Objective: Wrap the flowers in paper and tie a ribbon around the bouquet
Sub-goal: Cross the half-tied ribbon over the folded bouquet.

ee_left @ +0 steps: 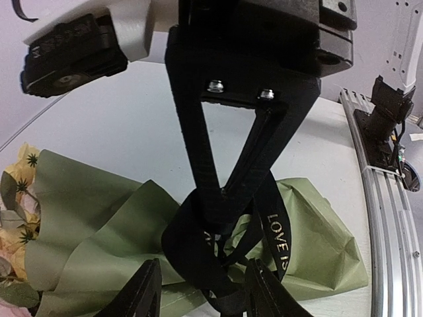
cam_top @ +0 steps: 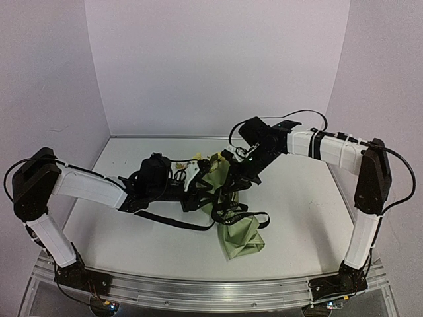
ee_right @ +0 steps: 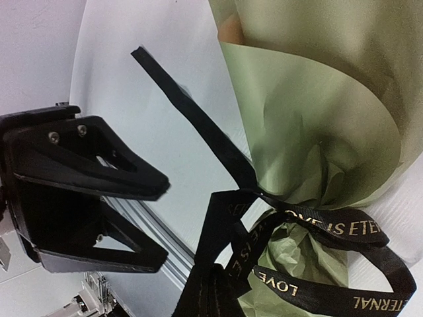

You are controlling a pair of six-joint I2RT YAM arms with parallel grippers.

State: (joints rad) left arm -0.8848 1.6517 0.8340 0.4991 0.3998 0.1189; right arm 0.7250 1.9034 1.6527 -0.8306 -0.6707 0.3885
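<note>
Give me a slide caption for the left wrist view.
Right gripper pinching the lettered black ribbon looped round the green paper bouquet, flowers peeking out at left.

In the top view the flowers (cam_top: 198, 159) are largely covered by the left arm (cam_top: 155, 175) and the paper (cam_top: 243, 239), and the lettering on the ribbon (cam_top: 239, 215) is too small to read. The left wrist view cuts the flowers off at its left edge and the bases of the left gripper's fingers at its bottom edge. In the right wrist view the ribbon runs off the bottom edge.
</note>
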